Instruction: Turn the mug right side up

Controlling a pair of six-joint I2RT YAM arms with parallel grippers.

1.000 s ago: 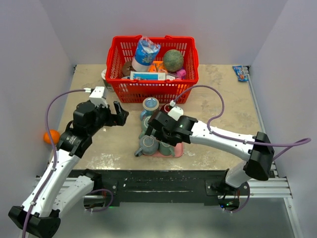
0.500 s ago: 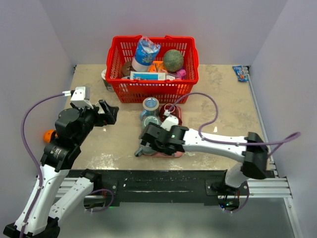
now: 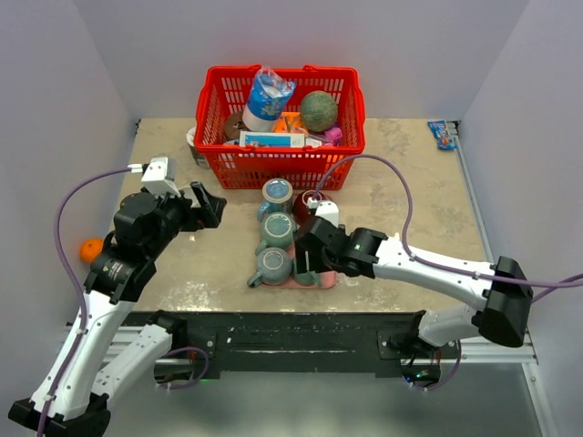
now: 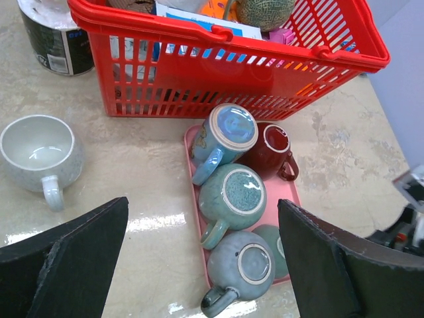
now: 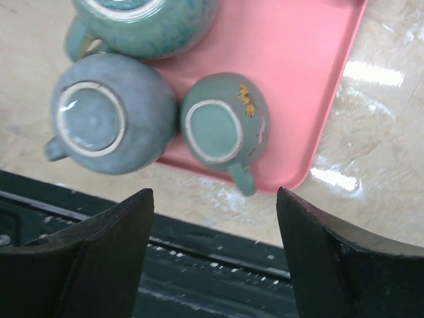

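target: we take the small green mug (image 5: pixel 222 129) as the one to flip – the right wrist view is centred on it.
where: base up on the pink tray (image 5: pixel 298 73), at the tray's near right corner. The tray sits by the near edge of the tabletop (image 4: pixel 132 185).
handle: points at the tabletop's near edge.
neighbours: the grey-blue mug (image 5: pixel 99 116) touches it on the left. A teal mug (image 4: pixel 233 192), blue mug (image 4: pixel 225 129) and dark red mug (image 4: pixel 268 142) sit further back on the tray, all base up.
right gripper (image 5: pixel 212 195): above the green mug, fingers spread wide, nothing between them.
left gripper (image 4: pixel 202 205): raised over the left half of the tabletop, fingers fully apart, holding nothing.
step: descent and grasp, we'd say – no contact yet.
how: there's no gap on the grey-blue side, so we'd turn the wrist to bring one finger in on the tray's free right side and avoid wedging the other against the neighbour. Grip low on the body, clear of the handle.
after: lift clear of the tray rim before rolling the wrist, then set it down on its base.
risk: glazed wall, so it could slip mid-roll; a finger could nudge the grey-blue mug.
off-task: white mug (image 4: pixel 40 149) already upright near the red basket (image 4: pixel 165 79) at the far edge.
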